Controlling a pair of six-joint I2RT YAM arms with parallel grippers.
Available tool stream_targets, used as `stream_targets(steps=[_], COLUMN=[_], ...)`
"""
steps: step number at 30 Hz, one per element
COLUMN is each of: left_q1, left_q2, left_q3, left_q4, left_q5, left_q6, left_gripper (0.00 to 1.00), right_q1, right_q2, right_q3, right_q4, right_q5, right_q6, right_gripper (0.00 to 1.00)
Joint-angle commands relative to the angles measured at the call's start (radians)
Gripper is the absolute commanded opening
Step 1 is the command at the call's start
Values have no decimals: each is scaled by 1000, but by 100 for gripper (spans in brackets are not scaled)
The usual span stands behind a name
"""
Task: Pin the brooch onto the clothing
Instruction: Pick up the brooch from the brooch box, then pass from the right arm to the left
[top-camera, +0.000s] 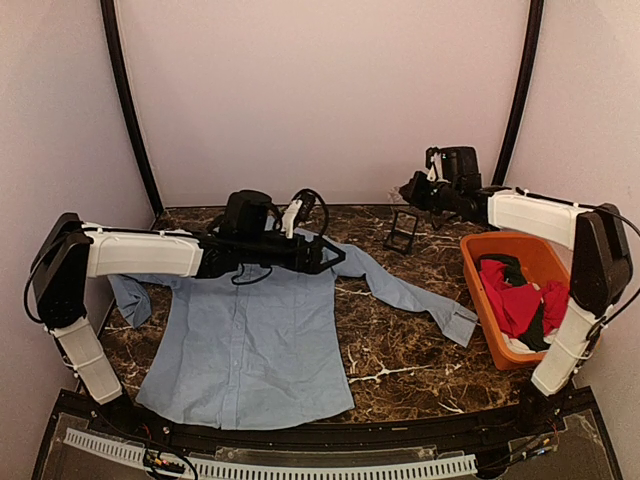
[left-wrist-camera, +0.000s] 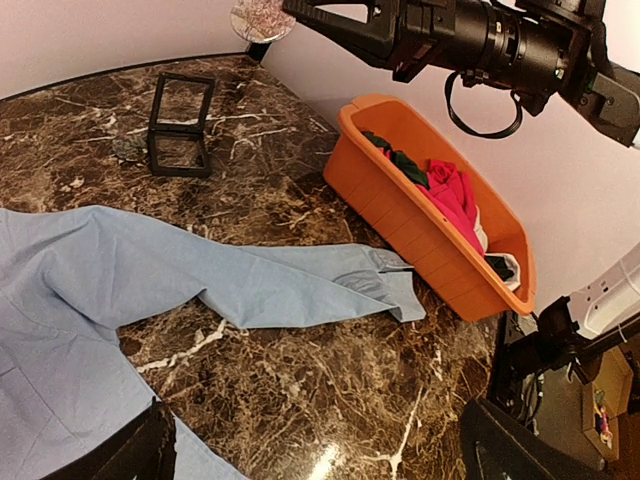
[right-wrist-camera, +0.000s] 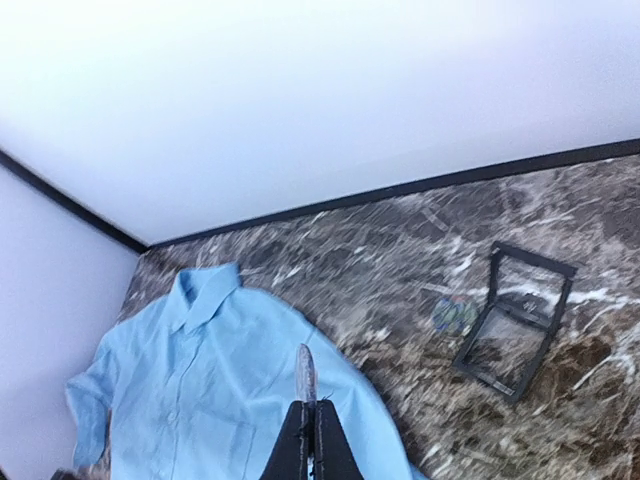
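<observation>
The light blue shirt lies flat on the marble table, buttoned side up, collar toward the back, left sleeve stretched toward the basket. It also shows in the left wrist view and the right wrist view. My right gripper is shut on the brooch, a thin disc seen edge-on, held high above the table at the back right. In the left wrist view the brooch is a round pale disc. My left gripper is open and empty, hovering by the shirt's left shoulder.
An open black box lies near the back wall, with a small round greenish piece beside it. An orange basket holding a red garment stands at the right edge. Walls close off the back and sides.
</observation>
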Motion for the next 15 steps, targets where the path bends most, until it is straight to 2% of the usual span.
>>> stream_targets(steps=[1, 5, 6, 10, 13, 15], left_q1=[5, 8, 7, 7, 7, 6], left_q2=[-136, -210, -248, -276, -284, -293], left_q3=[-85, -147, -178, -206, -205, -205], left_q4=[130, 161, 160, 117, 61, 32], left_q5=[151, 211, 233, 252, 245, 227], left_q6=[-27, -23, -15, 45, 96, 101], left_gripper=[99, 99, 99, 99, 99, 99], right_q1=[45, 90, 133, 214, 295, 359], right_q2=[-116, -253, -313, -375, -411, -430], right_q3=[-169, -305, -367, -422, -432, -435], right_q4=[125, 233, 267, 288, 259, 229], right_q5=[-221, -364, -405, -495, -502, -449], right_q6=[-165, -285, -379, -480, -605, -719], right_gripper=[0, 0, 0, 0, 0, 0])
